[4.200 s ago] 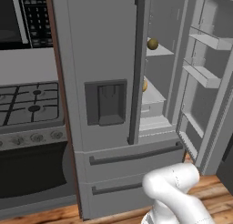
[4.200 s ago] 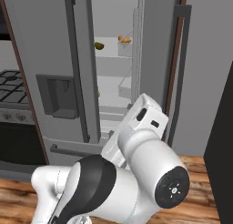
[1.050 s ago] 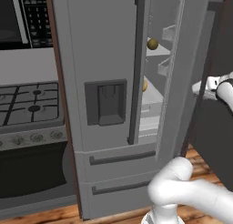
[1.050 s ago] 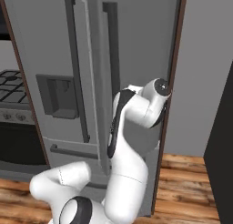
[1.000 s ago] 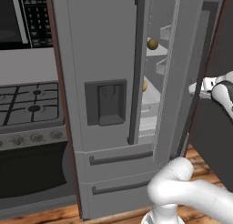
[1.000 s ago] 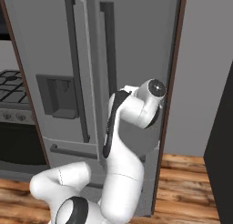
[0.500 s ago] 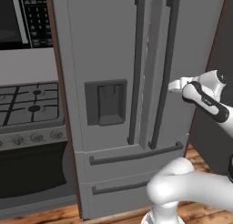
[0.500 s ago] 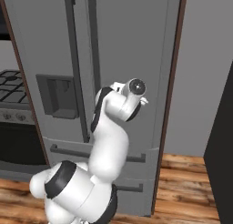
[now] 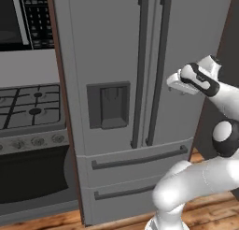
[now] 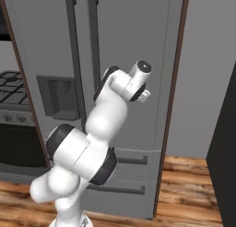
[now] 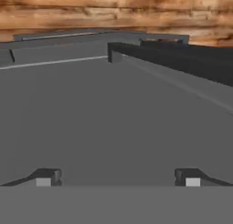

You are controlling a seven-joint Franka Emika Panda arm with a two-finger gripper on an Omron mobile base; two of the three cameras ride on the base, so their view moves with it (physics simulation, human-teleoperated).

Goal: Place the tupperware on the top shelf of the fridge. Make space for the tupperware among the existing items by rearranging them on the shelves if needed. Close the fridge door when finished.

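- The fridge stood with both of its upper doors shut, the grey fronts flush with each other.
- Its two long dark handles ran side by side down the middle, close together and upright.
- A recessed dispenser sat in the left door, below mid-height.
- Two drawers lay under the doors, one above the other, each with a dark horizontal bar.
- With the doors shut, the food box and the shelves inside could not be seen.
- The white arm rose from the floor in front of the fridge and bent up to the right door.
- The claw was spread wide with nothing between its fingers; in the hand view its two small dark tips stood far apart near the bottom edge.
- That view looked along the flat grey face of the door, with one dark handle crossing the upper right and wooden floor beyond.
- In the left base view the hand was just beside the right door, to the right of the handles.
- A stove with dark grates stood to the left of the fridge, with an oven front below it.
- A dark microwave hung above the stove.
- Wooden planks covered the floor at the foot of the fridge.
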